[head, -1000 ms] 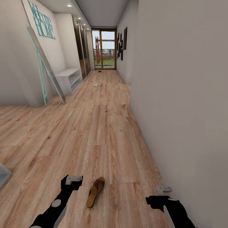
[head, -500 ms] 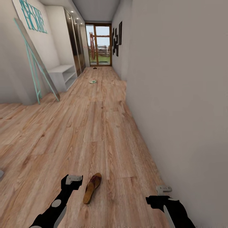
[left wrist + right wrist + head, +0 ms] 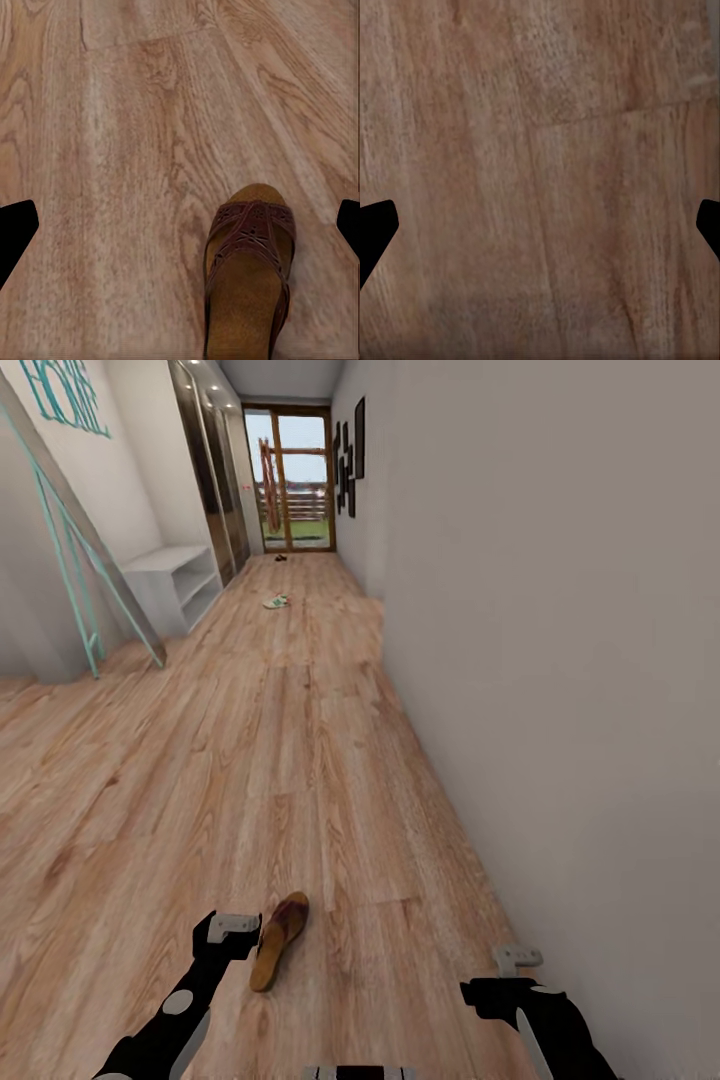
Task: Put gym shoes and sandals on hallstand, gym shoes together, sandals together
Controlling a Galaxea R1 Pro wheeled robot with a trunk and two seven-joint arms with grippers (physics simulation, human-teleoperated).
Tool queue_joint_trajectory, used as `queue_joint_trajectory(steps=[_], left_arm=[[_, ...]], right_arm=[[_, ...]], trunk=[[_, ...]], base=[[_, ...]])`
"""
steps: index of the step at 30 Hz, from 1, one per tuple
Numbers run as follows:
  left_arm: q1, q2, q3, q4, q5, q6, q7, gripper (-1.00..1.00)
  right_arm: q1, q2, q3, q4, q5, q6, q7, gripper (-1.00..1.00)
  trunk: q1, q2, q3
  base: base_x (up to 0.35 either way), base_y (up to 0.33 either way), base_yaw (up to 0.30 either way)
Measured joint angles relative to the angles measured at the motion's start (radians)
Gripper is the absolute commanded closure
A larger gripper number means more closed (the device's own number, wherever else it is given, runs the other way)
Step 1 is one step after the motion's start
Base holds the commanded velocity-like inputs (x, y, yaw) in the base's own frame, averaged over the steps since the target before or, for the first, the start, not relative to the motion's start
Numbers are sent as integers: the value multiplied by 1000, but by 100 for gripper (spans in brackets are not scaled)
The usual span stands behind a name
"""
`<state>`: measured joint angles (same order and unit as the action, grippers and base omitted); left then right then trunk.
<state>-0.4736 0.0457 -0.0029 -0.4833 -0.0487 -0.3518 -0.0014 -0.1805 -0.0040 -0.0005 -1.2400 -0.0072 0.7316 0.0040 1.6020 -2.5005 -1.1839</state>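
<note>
Down the corridor floor (image 3: 300, 760) I see the hallstand (image 3: 170, 585) against the left wall, well apart from me, with 1 gym shoe (image 3: 276, 601) lying to the right of it. Nearer, 1 sandal (image 3: 278, 940) lies just right of my left hand (image 3: 232, 925), long axis pointing up the corridor, toe away. Both hands, left and right (image 3: 517, 958), stand apart and empty; I judge the left is nearer.

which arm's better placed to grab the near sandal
Left. The sandal lies on the floor right beside the left tool and shows between its open fingers in the left wrist view; the right tool hangs farther off by the wall.
</note>
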Motion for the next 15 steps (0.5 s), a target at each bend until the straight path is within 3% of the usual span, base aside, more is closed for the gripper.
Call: queue_joint_trajectory(steps=[9,15], left_arm=[[0,0,0,0,0,0,0,-100],[0,0,0,0,0,0,0,-100]], right_arm=[[0,3,2,0,0,0,-1,-100],[0,4,2,0,0,0,-1,-100]], trunk=[[0,0,-19],[3,-2,-52]], base=[[0,0,-39],[0,0,-1]])
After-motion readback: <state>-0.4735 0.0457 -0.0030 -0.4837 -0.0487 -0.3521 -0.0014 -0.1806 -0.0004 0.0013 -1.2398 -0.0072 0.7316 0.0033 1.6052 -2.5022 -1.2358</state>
